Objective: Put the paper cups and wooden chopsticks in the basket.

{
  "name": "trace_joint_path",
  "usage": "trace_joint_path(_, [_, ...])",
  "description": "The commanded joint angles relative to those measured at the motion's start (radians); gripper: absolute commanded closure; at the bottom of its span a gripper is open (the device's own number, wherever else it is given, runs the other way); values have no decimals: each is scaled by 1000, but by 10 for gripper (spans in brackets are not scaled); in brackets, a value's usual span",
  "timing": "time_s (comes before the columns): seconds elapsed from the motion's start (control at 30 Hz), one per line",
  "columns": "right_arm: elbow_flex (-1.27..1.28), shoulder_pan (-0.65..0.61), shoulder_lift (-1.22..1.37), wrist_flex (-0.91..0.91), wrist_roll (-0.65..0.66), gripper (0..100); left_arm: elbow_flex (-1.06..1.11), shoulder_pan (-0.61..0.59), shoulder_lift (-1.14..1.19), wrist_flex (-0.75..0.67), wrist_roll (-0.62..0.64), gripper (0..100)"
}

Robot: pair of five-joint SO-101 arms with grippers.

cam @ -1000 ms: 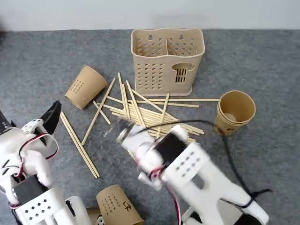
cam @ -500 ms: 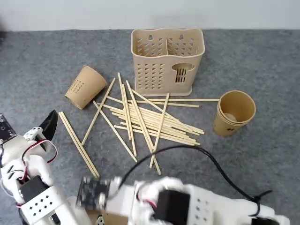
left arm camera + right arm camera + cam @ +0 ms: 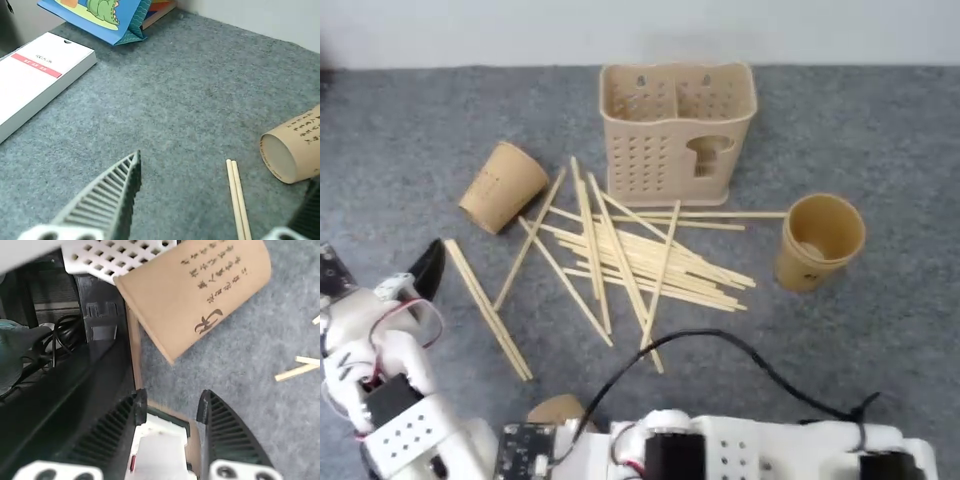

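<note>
At least four brown paper cups sit on the grey felt mat (image 3: pixel 890 130). The left cup (image 3: pixel 502 186) lies on its side beside the beige slotted plastic basket (image 3: pixel 678 135), the right cups are nested and tilted on the basket's other side, and the near cup (image 3: pixel 195 295) lies just ahead of the right gripper (image 3: pixel 172 397), whose jaws are partly apart on nothing. The cups look light and easily crushed, so they are best pinched gently at the rim. The pale wooden chopsticks (image 3: pixel 630 255) number well over a dozen, in a crossed heap plus a loose pair (image 3: pixel 485 305) near the widely spread left gripper (image 3: pixel 222 180). They look stiff, smooth and apt to roll — grip them mid-length.
</note>
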Motion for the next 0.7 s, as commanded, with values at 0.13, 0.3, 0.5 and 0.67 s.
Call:
trace_joint_path(0.13, [149, -41, -25, -202, -6, 819, -12, -5, -9, -26, -12, 529])
trace_joint_path(0.3, [153, -35, -25, -222, -11, 819, -12, -2, -9, -26, -12, 529])
trace_joint_path(0.5, [149, -33, -51, -231, -86, 819, -12, -2, -9, -26, -12, 529])
trace_joint_path(0.67, [160, -33, -183, -262, -94, 819, -12, -5, -9, -26, -11, 529])
